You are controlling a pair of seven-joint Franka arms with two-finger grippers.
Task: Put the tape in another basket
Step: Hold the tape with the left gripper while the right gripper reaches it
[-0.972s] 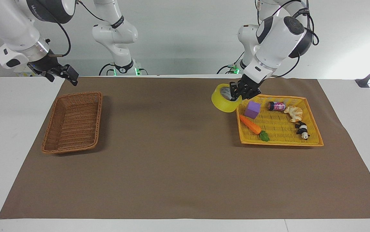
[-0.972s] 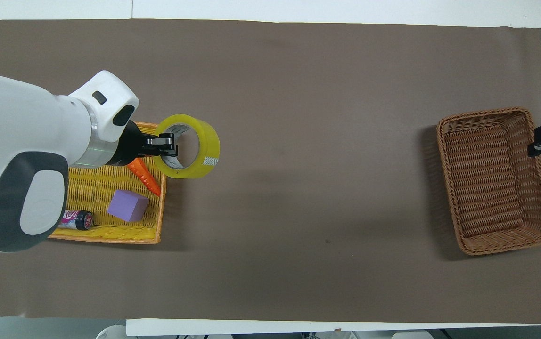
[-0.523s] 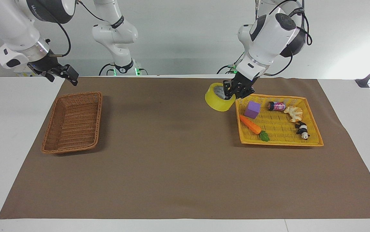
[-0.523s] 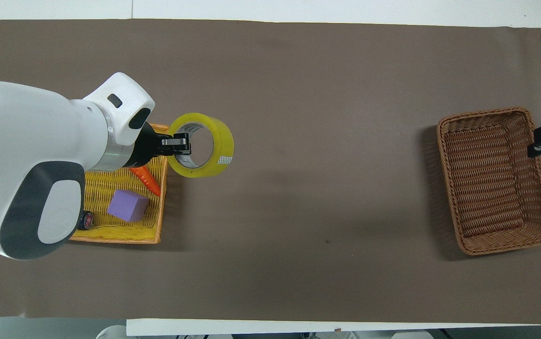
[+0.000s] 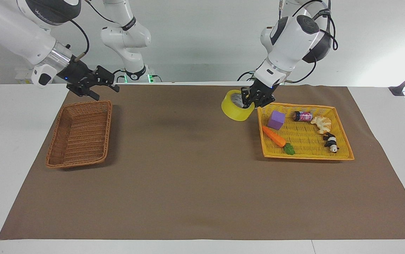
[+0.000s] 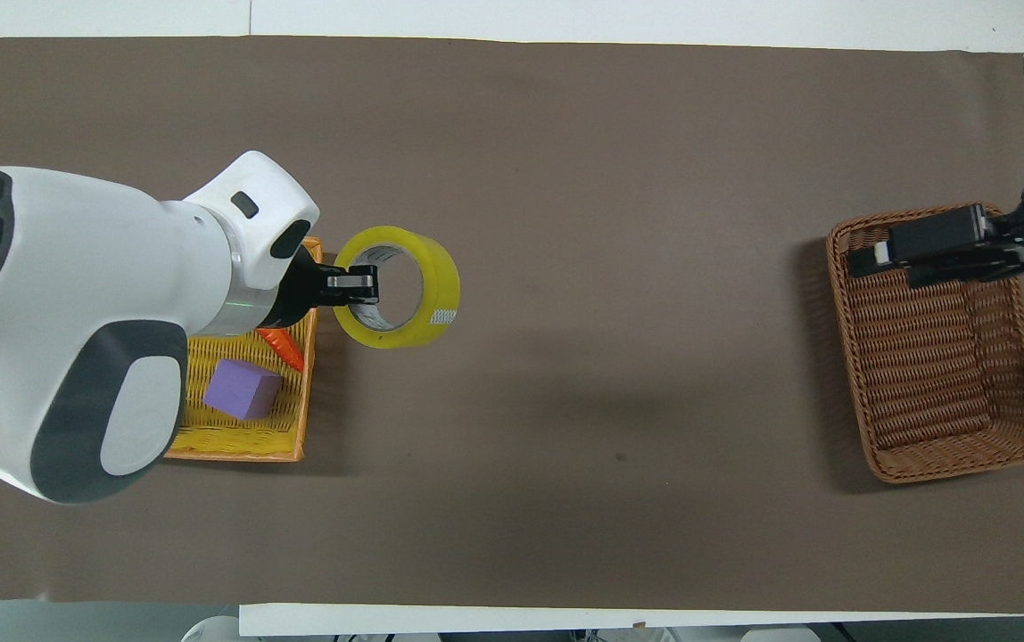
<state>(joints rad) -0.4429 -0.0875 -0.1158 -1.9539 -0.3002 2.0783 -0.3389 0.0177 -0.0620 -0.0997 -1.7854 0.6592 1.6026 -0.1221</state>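
Observation:
The tape (image 5: 231, 108) (image 6: 437, 287), a yellow roll with a white core, hangs in the air over the brown mat, just past the corner of the yellow tray (image 5: 304, 155) (image 6: 235, 450). My left gripper (image 5: 250, 100) (image 6: 356, 283) is shut on the roll's wall, with one finger inside the ring. The brown wicker basket (image 5: 79, 137) (image 6: 940, 374) lies at the right arm's end of the table with nothing in it. My right gripper (image 5: 105, 91) (image 6: 873, 254) hangs open in the air over the basket's rim, holding nothing.
The yellow tray holds a purple cube (image 5: 276, 120) (image 6: 243, 390), a toy carrot (image 5: 274, 137) (image 6: 284, 346), a small can (image 5: 303, 116), a crumpled pale object (image 5: 322, 124) and a panda figure (image 5: 330, 142). The brown mat (image 5: 188, 169) spans the table between tray and basket.
My left gripper has carried the tape off the tray's corner, toward the right arm's end. My right gripper has swung in from beside the table to over the basket.

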